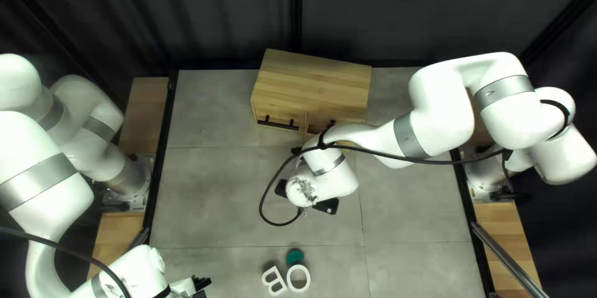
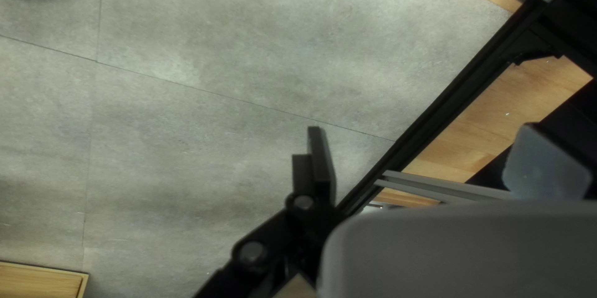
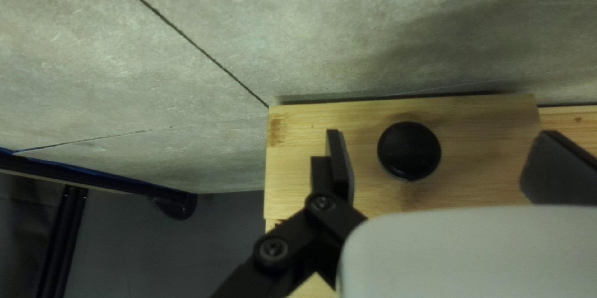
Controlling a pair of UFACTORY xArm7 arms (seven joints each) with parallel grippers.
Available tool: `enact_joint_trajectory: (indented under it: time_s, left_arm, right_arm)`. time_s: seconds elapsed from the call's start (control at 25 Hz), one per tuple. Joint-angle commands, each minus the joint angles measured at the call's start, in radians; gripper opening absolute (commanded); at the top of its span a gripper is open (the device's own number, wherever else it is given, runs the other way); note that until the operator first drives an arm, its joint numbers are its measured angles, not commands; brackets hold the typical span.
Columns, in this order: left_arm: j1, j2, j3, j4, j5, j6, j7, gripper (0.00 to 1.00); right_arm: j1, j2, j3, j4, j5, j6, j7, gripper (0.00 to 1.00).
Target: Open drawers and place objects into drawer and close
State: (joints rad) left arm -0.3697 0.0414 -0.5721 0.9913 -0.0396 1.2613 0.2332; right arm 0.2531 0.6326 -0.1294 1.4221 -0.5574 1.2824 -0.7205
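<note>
The grey tabletop (image 1: 217,198) is crossed by thin, dark seam lines. Behind its far edge hangs a dark curtain (image 1: 217,12), with a black upright post (image 1: 296,5) near its middle. A black rail (image 1: 163,149) runs along the table's left edge, and another black rail (image 1: 471,211) along the right. Outside the left one lies pale wooden boarding (image 1: 144,114); similar wooden boarding (image 1: 513,273) lies at the right, where a grey metal bar (image 1: 510,262) slants toward the near side.

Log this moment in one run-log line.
right end effector: open, framing black knob | left end effector: open, away from cabinet | white letters: on table
</note>
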Motion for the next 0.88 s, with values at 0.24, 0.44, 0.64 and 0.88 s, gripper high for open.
enact_joint_trajectory:
  time_s: [0.24,0.44,0.64,0.88]
  left_arm:
    - [0.000,0.000,0.000,0.000,0.000,0.000,0.000,1.00]
    - [0.000,0.000,0.000,0.000,0.000,0.000,0.000,1.00]
    - [0.000,0.000,0.000,0.000,0.000,0.000,0.000,1.00]
    - [0.000,0.000,0.000,0.000,0.000,0.000,0.000,1.00]
  right_arm:
    - [-0.003,0.008,-0.001,0.006,0.014,0.016,0.005,0.76]
    - [-0.003,0.012,-0.001,0.012,0.016,0.026,0.004,0.52]
    - [-0.003,0.013,-0.002,0.010,0.016,0.026,0.005,0.08]
    - [-0.001,0.011,-0.001,0.009,0.014,0.028,0.003,0.07]
